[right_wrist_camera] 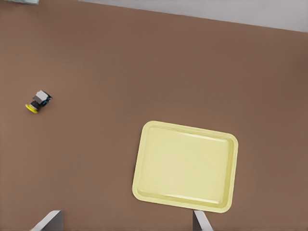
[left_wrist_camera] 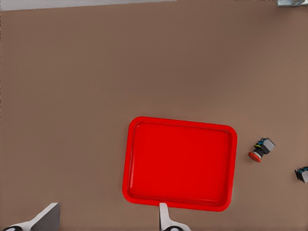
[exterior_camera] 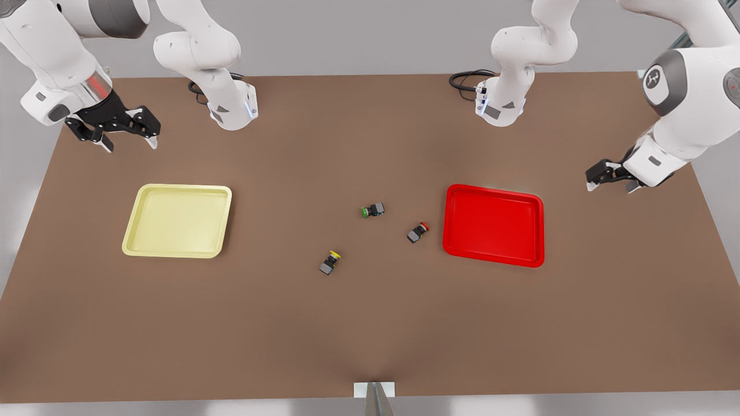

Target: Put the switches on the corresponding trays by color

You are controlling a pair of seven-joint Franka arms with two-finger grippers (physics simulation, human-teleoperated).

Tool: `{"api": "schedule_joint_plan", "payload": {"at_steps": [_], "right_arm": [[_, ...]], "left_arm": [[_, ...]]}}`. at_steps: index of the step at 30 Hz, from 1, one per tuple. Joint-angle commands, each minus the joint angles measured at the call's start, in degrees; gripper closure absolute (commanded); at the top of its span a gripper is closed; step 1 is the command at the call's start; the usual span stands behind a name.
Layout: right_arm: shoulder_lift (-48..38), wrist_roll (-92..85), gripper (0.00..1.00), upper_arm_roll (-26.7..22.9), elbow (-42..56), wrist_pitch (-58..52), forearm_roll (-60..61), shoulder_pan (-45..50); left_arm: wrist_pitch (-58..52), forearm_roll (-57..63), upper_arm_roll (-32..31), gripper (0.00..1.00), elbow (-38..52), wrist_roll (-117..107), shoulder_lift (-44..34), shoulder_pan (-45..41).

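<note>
A yellow-capped switch (exterior_camera: 330,262) (right_wrist_camera: 38,101) and a red-capped switch (exterior_camera: 417,232) (left_wrist_camera: 261,148) lie on their sides on the brown table, between the two trays. The pale yellow tray (exterior_camera: 178,222) (right_wrist_camera: 186,166) is at the front view's left and the red tray (exterior_camera: 494,225) (left_wrist_camera: 180,163) at its right; both hold nothing. My left gripper (exterior_camera: 611,184) (left_wrist_camera: 103,219) hovers open beyond the red tray, near the table's right edge. My right gripper (exterior_camera: 130,144) (right_wrist_camera: 124,221) hangs open behind the yellow tray at the far left.
A green-capped switch (exterior_camera: 373,210) (left_wrist_camera: 302,174) lies at mid-table behind the other two. Both arm bases (exterior_camera: 231,110) (exterior_camera: 502,107) stand at the table's back edge with black cables. A small white bracket (exterior_camera: 374,390) sits at the front edge.
</note>
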Motion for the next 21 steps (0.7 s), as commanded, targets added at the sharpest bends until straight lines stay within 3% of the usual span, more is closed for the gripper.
{"api": "schedule_joint_plan", "payload": {"at_steps": [1,5,7,9,12,15,19,21], "right_arm": [[-0.04,-0.04,0.0,0.0,-0.08,0.17,0.0,0.0],[0.66,5.46,0.0,1.75,0.88,0.09,0.09,0.09],[3.82,28.3,0.0,10.62,2.38,0.44,4.64,0.09],[10.84,48.81,0.0,20.03,5.36,2.64,4.75,0.09],[25.69,68.23,0.0,24.25,7.3,11.06,1.25,1.22],[43.9,72.82,0.0,24.52,14.68,17.31,-6.68,5.54],[52.69,74.49,0.0,24.52,15.3,28.65,-9.93,6.5],[56.2,77.39,0.0,24.35,15.39,31.37,-9.93,6.68]], "left_arm": [[-0.09,-0.18,-0.01,0.0,0.0,0.0,0.0,-0.02],[0.18,-1.23,-2.1,0.0,-0.17,-0.79,2.1,-2.21],[0.7,-0.71,-7.99,0.0,-0.96,-0.62,4.56,-2.91],[9.13,-0.36,-14.68,0.0,-5.62,-1.05,7.02,-4.23],[16.26,-0.53,-15.83,0.0,-7.29,-3.34,11.07,-8.89],[19.77,0.35,-15.83,0.0,-6.42,-3.52,17.4,-18.11],[21.8,1.84,-15.91,0.0,-6.24,-4.39,22.4,-21.72],[28.13,9.31,-19.17,0.0,-4.39,-10.54,28.3,-22.95]]}}
